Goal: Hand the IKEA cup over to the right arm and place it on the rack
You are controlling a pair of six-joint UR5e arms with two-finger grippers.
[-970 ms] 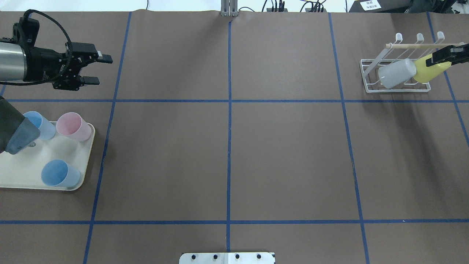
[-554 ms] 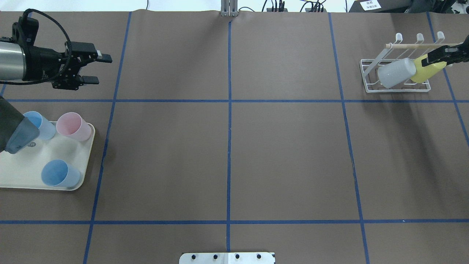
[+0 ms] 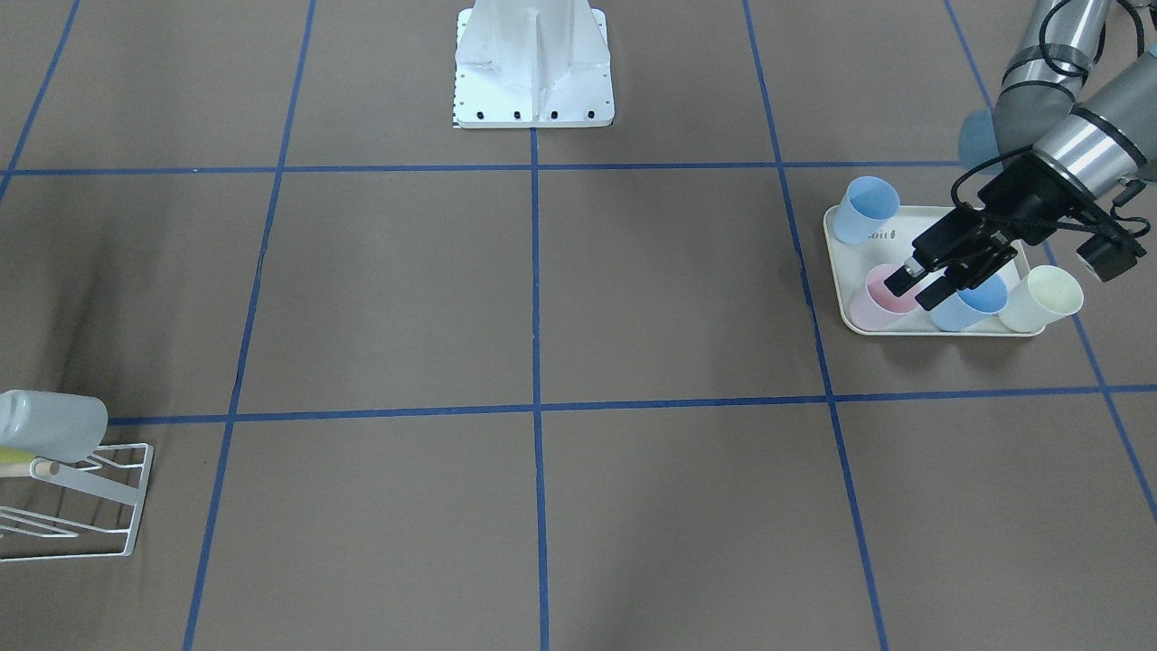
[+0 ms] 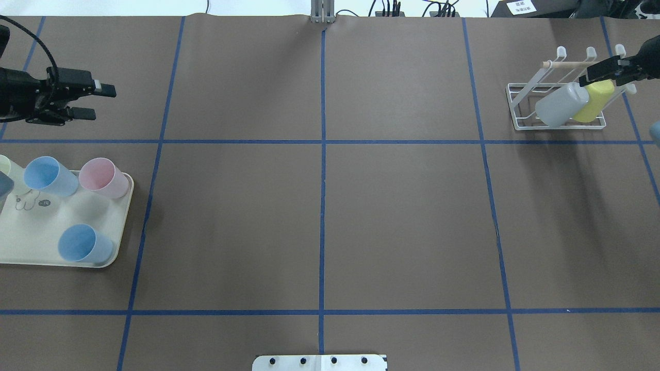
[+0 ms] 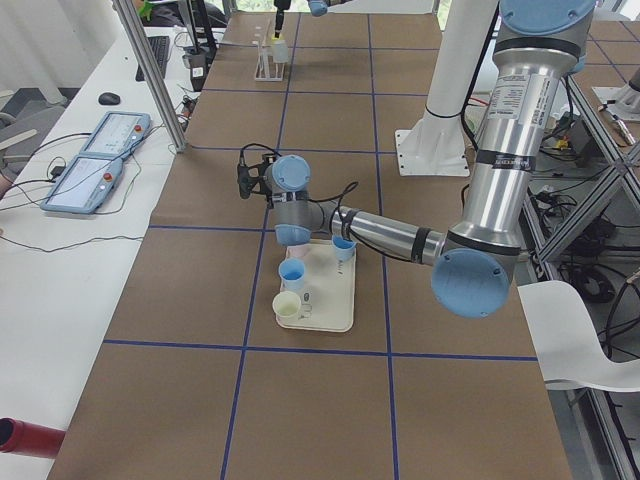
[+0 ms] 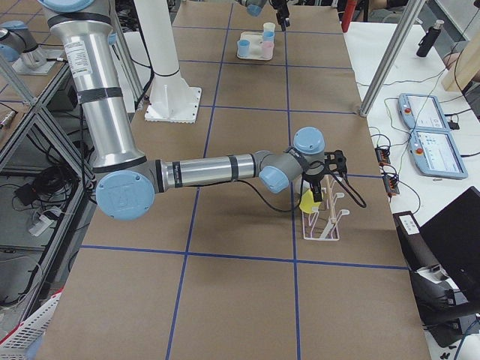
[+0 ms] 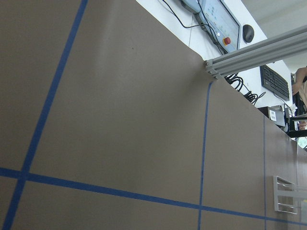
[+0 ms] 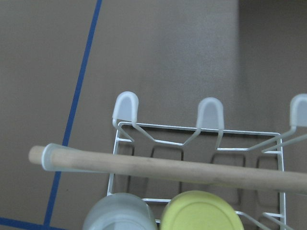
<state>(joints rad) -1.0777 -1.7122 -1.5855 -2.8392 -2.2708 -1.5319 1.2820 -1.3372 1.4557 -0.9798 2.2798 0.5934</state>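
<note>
- The left gripper is up in the air over the left part of the table, past the far side of the tray. Its two fingers are spread wide apart, and nothing is between them.
- The cream tray lies flat on the left part of the table.
- Four cups stand on the tray with their open ends up.
- Three of the cups make a row along the tray's far edge. First is the pale yellow cup, then the far blue cup, then the pink cup.
- The near blue cup stands alone by the tray's near right corner.
- Blue tape lines cut the brown table into big squares.
- The white wire rack sits near the far right corner of the table. A wooden rod runs across its top.
- The grey cup leans on the rack with its flat bottom up by the rod.
- The yellow cup leans on the rack the same way, just beside the grey cup on its right.
- The right gripper is right at the top end of the yellow cup. I cannot tell if it is pinching the cup or has let go.
- The right arm reaches out long and low over the table to the rack.
</note>
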